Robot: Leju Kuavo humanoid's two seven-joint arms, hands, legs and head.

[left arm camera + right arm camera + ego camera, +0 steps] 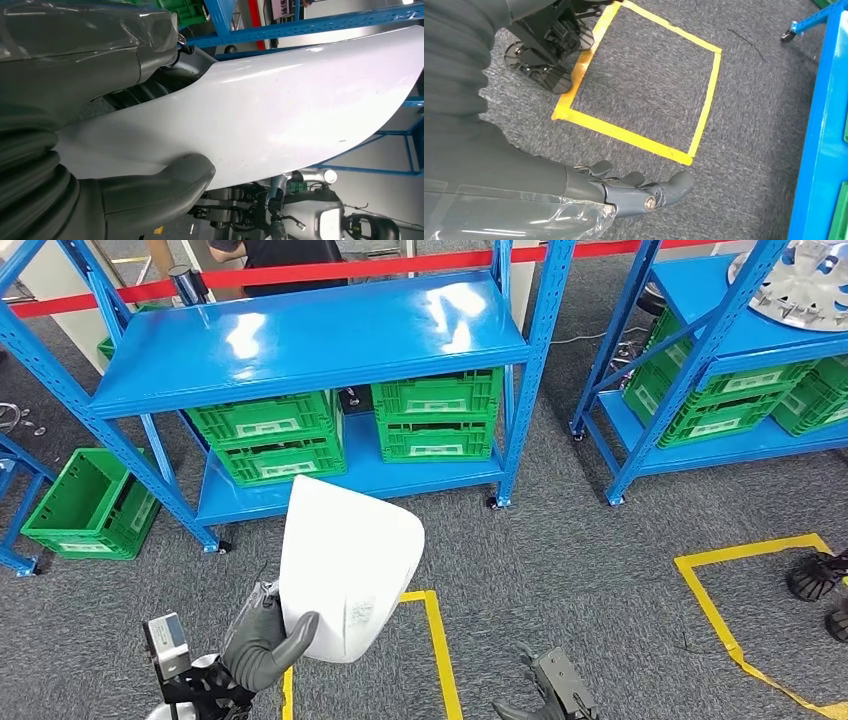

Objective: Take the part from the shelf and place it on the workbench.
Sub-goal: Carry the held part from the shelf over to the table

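A large white curved panel, the part, is held up in front of me by my left hand, whose thumb lies across its lower edge. In the left wrist view the part spans the picture with my left hand gripping it from below. My right hand hangs low at the bottom of the head view, holding nothing. In the right wrist view the right hand has its fingers stretched out over grey carpet. The blue shelf stands ahead, its top board bare.
Green crates fill the shelf's lower level, and one green crate sits on the floor at left. A second blue rack at right carries a silver disc. Yellow tape squares mark the carpet. A person stands behind the red barrier.
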